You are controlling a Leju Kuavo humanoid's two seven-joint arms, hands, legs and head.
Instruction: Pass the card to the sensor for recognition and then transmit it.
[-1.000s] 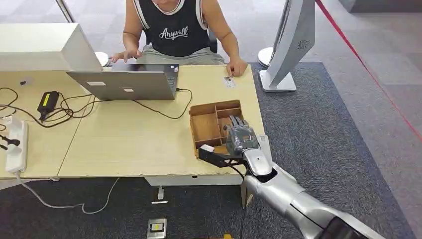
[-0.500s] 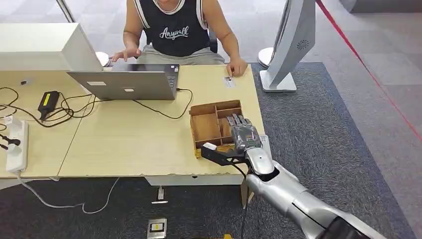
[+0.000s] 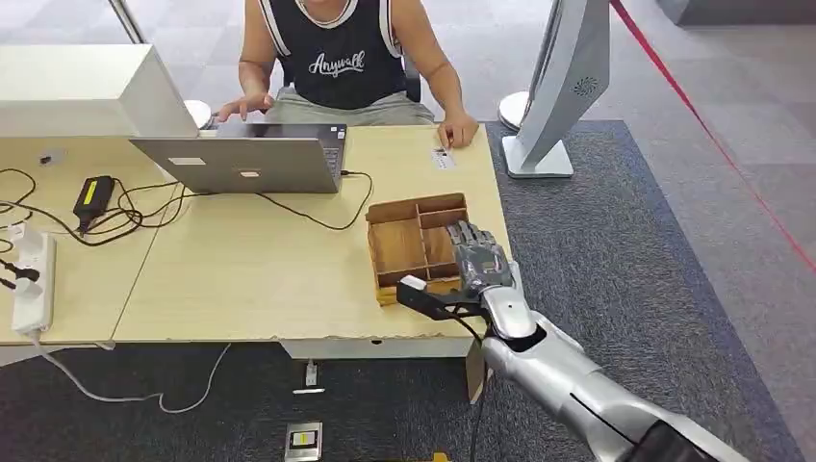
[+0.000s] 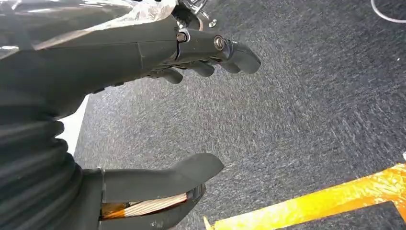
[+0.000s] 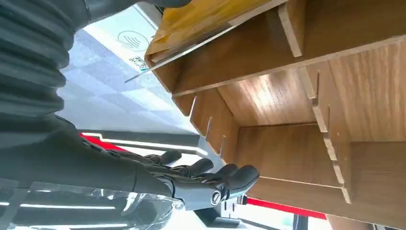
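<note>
the right hand [image 3: 478,262] hangs over the near right corner of the wooden tray [image 3: 404,245], which sits on the desk [image 3: 241,269] near its right edge. in the head view its dark fingers [image 3: 471,236] stretch out flat over the tray's right compartments, palm down. in the right wrist view the fingers [image 5: 210,175] lie fairly straight and side by side above the tray's [image 5: 287,105] dividers, with nothing seen between them. a thin card [image 5: 186,48] shows edge-on there, tilted against the tray's rim close to the thumb side of the hand; whether the thumb pinches it i cannot tell, since the thumb is hidden.

the left hand [image 4: 158,110] hangs beside the robot over grey carpet [image 4: 311,105], fingers [image 4: 210,52] loosely curved and apart from the thumb [image 4: 167,175], holding nothing.

across the desk a person [image 3: 337,58] sits with one hand at a laptop [image 3: 241,159] and the other on the desk. a black cable [image 3: 308,207] runs from the laptop, and a power strip [image 3: 31,279] lies at the left edge. a white stand [image 3: 558,87] rises from the carpet to the right of the desk.
</note>
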